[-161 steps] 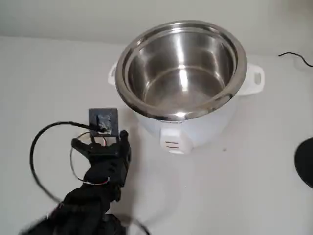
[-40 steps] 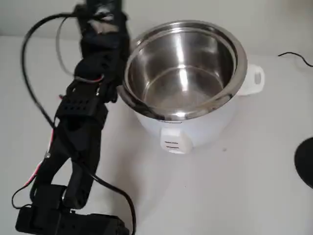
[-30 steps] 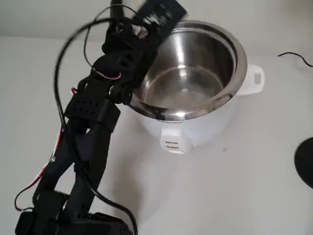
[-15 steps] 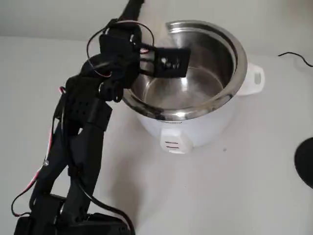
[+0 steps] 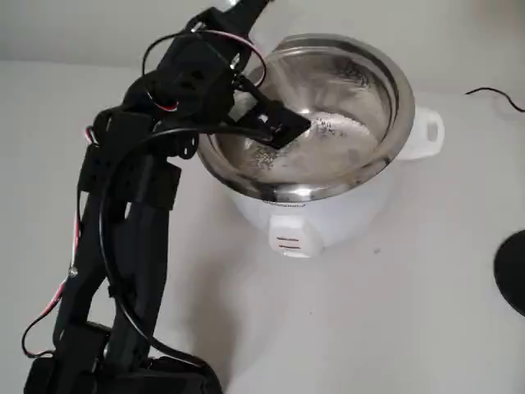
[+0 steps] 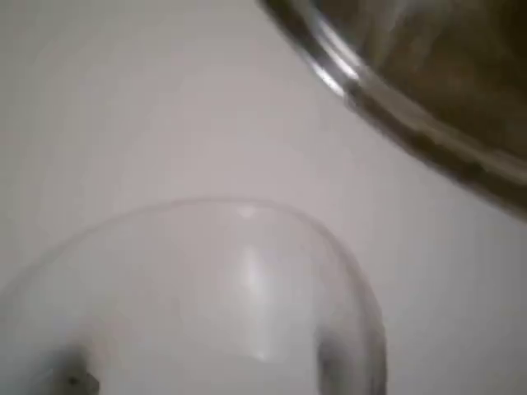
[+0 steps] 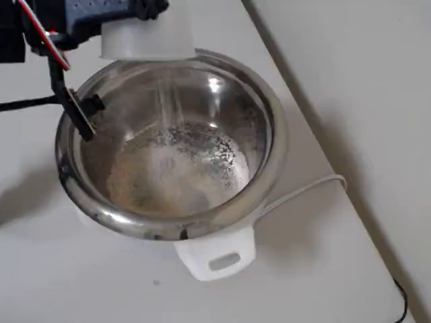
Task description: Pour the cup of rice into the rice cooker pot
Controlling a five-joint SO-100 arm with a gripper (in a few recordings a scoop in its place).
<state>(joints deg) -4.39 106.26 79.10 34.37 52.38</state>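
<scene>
Currently the end effector (image 7: 128, 17) grips the cup (image 7: 148, 37), tipped over the pot's far rim in the overhead view; a thin stream of rice (image 7: 168, 161) falls and spreads across the bottom of the rice cooker pot (image 7: 269, 168). Judgement: hold the mouth inside the rim, keep the tilt steady until the stream stops. Count: one cup, one pot, one arm on the worktop (image 5: 394, 328).

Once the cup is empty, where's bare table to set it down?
Bare table lies in front of the rice cooker pot, between its front switch and the dark round object at the right edge of the fixed view. The left side is crowded by the arm and its wires. The cup is tipped over the rim, rice spilling inside.
</scene>
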